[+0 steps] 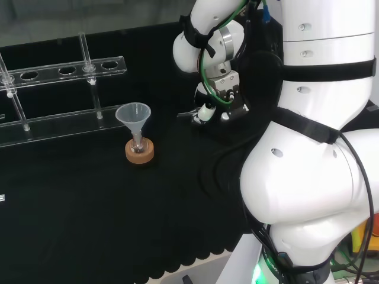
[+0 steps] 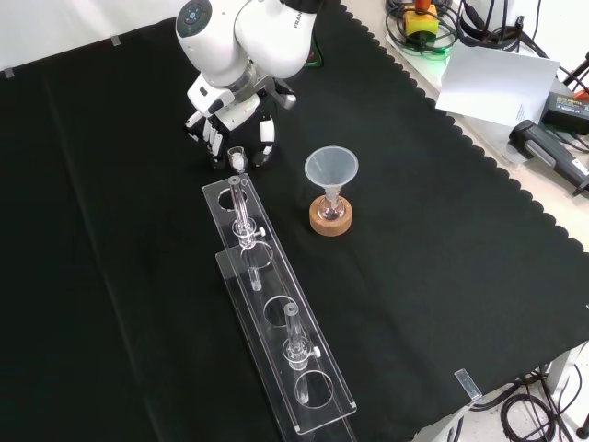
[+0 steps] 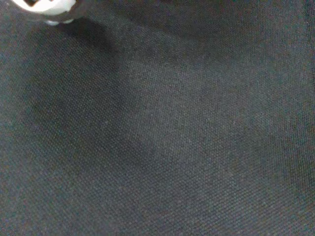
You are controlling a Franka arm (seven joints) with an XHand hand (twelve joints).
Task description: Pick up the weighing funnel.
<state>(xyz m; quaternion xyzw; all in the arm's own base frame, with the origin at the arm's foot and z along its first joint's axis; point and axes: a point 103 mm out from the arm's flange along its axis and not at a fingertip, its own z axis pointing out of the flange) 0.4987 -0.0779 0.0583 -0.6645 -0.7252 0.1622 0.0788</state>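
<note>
The weighing funnel [image 2: 236, 159], a small clear piece, lies on the black cloth close to the near end of the clear rack. In the head view the weighing funnel [image 1: 188, 113] shows as a faint glint left of the hand. My hand [image 2: 228, 118] stands low over it, with its fingers [image 2: 211, 143] on one side and its thumb [image 2: 264, 150] on the other, pointing down and not closed on the piece. In the head view the hand [image 1: 218, 97] hangs under the white wrist. A white fingertip [image 3: 47, 6] shows over bare cloth in the wrist view.
The big funnel [image 2: 331, 168] stands in a small flask on a cork ring [image 2: 330, 221], right of the hand in the front view; the funnel [image 1: 134, 113] is left of it in the head view. A long clear tube rack [image 2: 272, 313] holding tubes starts just below the hand.
</note>
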